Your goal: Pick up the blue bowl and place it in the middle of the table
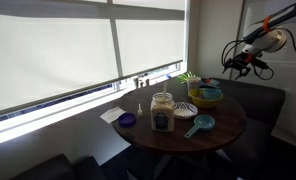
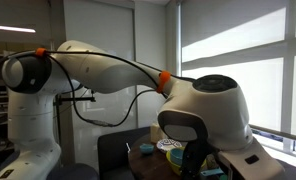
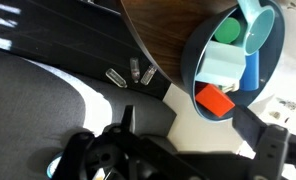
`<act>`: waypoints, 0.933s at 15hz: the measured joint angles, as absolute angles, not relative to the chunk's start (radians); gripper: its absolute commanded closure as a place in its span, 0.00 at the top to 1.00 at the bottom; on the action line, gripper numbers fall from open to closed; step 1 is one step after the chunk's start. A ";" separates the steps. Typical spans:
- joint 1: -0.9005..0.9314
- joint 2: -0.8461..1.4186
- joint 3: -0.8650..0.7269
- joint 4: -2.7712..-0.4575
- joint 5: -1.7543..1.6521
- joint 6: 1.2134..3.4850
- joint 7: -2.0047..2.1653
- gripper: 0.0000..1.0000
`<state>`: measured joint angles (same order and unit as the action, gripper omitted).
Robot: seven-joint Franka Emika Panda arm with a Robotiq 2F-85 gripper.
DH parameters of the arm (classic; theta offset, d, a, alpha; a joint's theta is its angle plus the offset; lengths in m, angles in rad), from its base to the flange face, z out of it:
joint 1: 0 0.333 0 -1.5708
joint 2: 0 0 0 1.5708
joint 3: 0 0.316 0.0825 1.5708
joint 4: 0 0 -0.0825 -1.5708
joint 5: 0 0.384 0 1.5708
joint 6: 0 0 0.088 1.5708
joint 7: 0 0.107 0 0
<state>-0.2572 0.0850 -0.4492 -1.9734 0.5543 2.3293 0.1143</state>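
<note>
Beside shaded windows [image 1: 58, 45], the round table [image 1: 224, 130] holds the blue bowl [image 1: 127, 120] near its edge; the hand [image 3: 188, 128] hangs released.

We appear to be in an office lounge: wide windows [image 1: 58, 50] with roller blinds, a round wooden desk [image 1: 224, 130], and dark upholstered chairs [image 1: 264, 100].

No writing, brand, number or sign can be read in any view. In an exterior view the glass jar [image 1: 162, 113] on the tabletop [image 1: 224, 127], centre frame, is too small and blurred to show lettering.
</note>
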 measured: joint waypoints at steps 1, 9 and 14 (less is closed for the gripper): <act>-0.257 0.085 -0.449 -1.971 0.555 2.329 0.116 1.00; -0.305 0.206 -0.372 -1.884 0.499 2.308 0.044 1.00; -0.360 0.285 -0.325 -1.787 0.507 2.284 0.032 0.75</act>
